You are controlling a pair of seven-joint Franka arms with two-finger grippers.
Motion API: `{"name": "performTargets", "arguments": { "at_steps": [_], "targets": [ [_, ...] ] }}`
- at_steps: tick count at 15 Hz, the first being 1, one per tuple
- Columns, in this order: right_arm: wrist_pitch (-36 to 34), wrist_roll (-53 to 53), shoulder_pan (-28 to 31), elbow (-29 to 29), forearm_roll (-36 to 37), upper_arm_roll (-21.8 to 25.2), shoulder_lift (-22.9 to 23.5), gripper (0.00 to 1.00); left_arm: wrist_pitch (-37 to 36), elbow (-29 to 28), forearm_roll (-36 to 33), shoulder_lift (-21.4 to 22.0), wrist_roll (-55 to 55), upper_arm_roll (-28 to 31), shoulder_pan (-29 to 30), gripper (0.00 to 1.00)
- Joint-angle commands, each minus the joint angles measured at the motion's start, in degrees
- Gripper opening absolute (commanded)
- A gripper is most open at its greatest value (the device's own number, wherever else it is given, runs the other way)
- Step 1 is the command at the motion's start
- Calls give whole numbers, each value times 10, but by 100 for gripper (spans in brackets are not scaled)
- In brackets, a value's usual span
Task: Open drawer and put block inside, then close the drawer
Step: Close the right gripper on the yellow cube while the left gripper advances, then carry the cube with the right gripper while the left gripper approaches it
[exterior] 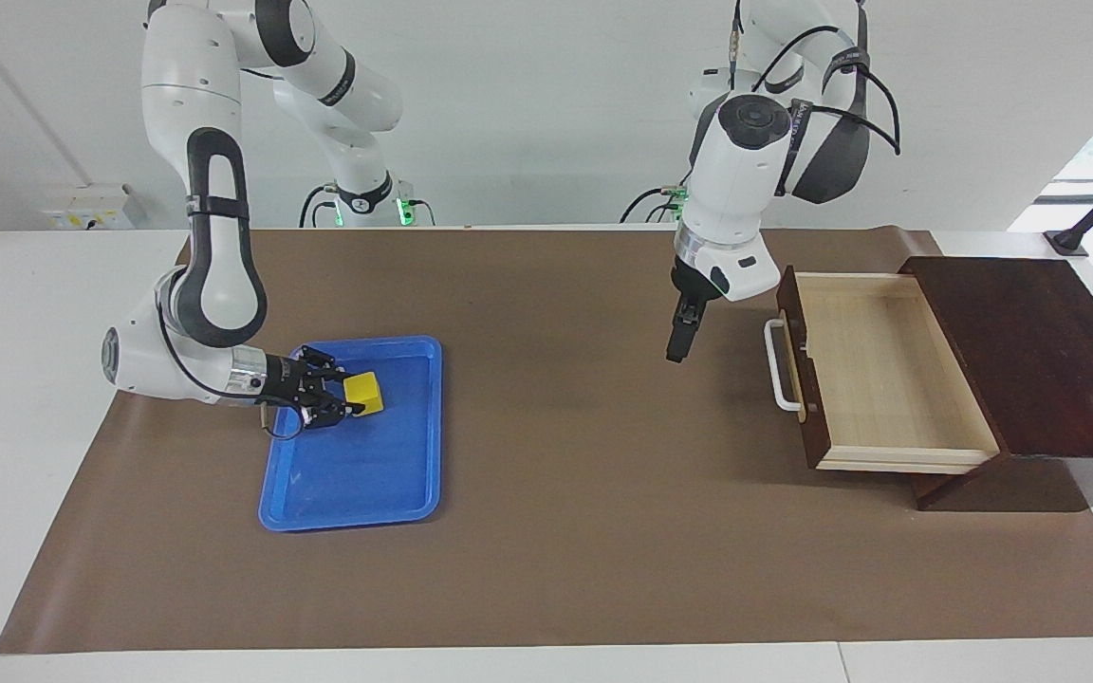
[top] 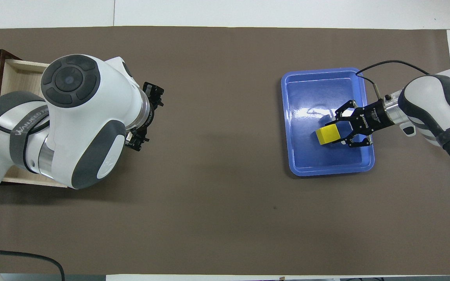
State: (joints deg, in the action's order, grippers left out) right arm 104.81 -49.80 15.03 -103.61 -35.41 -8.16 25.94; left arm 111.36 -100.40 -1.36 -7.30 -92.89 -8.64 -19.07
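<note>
The drawer (exterior: 879, 370) stands pulled open at the left arm's end of the table, its pale inside bare and its white handle (exterior: 776, 365) facing the table's middle. In the overhead view only a strip of the drawer (top: 18, 76) shows beside the left arm. My left gripper (exterior: 677, 346) hangs pointing down just in front of the handle, apart from it; the arm mostly covers it in the overhead view (top: 147, 115). My right gripper (exterior: 352, 394) reaches sideways into the blue tray (exterior: 347, 512) and is shut on the yellow block (exterior: 366, 392), which also shows from overhead (top: 327, 135) at the gripper (top: 336, 132).
The dark wooden cabinet (exterior: 1030, 351) that holds the drawer sits at the table's end by the left arm. The blue tray (top: 326, 171) lies toward the right arm's end. Brown paper covers the table between them.
</note>
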Motion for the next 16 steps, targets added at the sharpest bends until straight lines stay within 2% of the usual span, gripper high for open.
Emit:
{"name": "performTargets", "arguments": {
  "at_steps": [1,5,9,13,16],
  "targets": [
    [-21,-68,-32,65,-6,-4,-5,0,13,-24,8,20,-26,9,10,100],
    [-15,-204,-122,125,-20,-8,-25,0,18,-23,9,19,-49,9,16,100],
    [12,-297,-191,141,-60,-8,-43,0,20,-2,34,3,-115,9,23,100],
    [103,-361,-273,148,-64,-9,-43,0,1,97,35,-77,-229,8,-22,100],
    [137,-382,-307,147,-69,-9,-43,0,-4,129,47,-103,-248,9,-48,100]
  ]
}}
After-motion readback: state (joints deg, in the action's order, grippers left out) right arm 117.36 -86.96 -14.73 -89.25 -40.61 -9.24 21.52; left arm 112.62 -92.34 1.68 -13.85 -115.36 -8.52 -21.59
